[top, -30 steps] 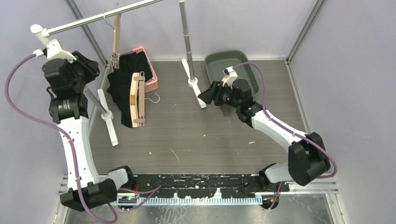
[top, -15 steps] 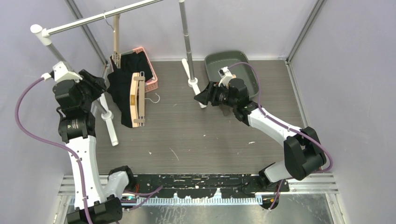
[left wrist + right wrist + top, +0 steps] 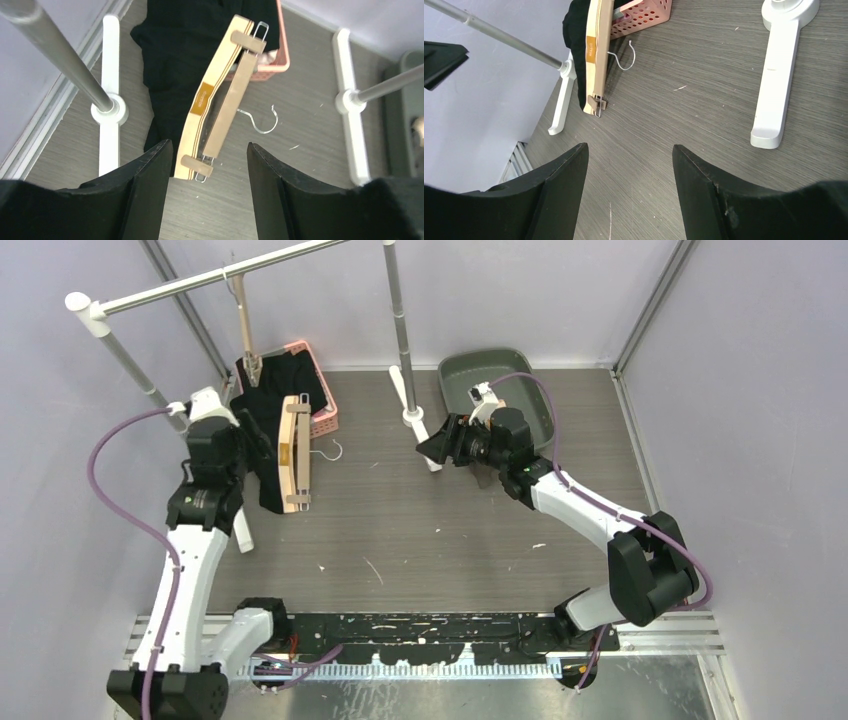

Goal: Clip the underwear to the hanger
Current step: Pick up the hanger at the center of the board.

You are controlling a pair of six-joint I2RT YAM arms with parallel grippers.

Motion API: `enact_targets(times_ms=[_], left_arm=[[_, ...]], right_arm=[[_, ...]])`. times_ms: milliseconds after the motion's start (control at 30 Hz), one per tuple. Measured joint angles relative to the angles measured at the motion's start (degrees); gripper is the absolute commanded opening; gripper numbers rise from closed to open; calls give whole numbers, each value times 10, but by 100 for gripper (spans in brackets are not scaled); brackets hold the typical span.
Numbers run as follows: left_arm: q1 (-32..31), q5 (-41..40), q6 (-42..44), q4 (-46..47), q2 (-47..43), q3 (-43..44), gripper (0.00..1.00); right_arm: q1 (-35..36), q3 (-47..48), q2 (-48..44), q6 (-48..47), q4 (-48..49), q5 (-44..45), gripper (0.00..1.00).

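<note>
A wooden clip hanger (image 3: 295,453) (image 3: 215,100) lies flat on the table, partly on top of the black underwear (image 3: 262,440) (image 3: 172,65), which spills out of a pink basket (image 3: 322,390). Its wire hook (image 3: 260,122) points right and its near clip (image 3: 196,165) sits at the cloth's edge. My left gripper (image 3: 252,435) (image 3: 208,145) hovers open well above the table, to the left of the hanger, holding nothing. My right gripper (image 3: 435,445) (image 3: 629,147) is open and empty over bare floor to the right. From there the hanger (image 3: 594,55) shows at a distance.
A second wooden hanger (image 3: 245,325) hangs from the rack's rail (image 3: 220,275). The rack's white feet (image 3: 235,505) (image 3: 415,420) and posts stand left and centre. A grey bin (image 3: 520,365) sits behind the right arm.
My left arm has dropped from up by the rail to the left of the hanger, still well above the table, and its jaws have opened wider. The right arm shifted slightly, then stayed still.
</note>
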Motion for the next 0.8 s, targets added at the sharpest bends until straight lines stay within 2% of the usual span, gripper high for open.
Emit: enact_targets(times_ms=[133, 367, 633, 800], left_arm=[[-75, -84, 21, -7, 39, -10, 59], [-145, -184, 38, -12, 123, -27, 60], [-209, -293, 43, -2, 226, -26, 83], [-236, -338, 53, 9, 325, -7, 89]], right_arm=[[0, 0, 0, -3, -1, 5, 68], [0, 0, -9, -14, -11, 21, 68], [-6, 0, -28, -18, -16, 26, 69], [-13, 0, -37, -21, -18, 26, 69]])
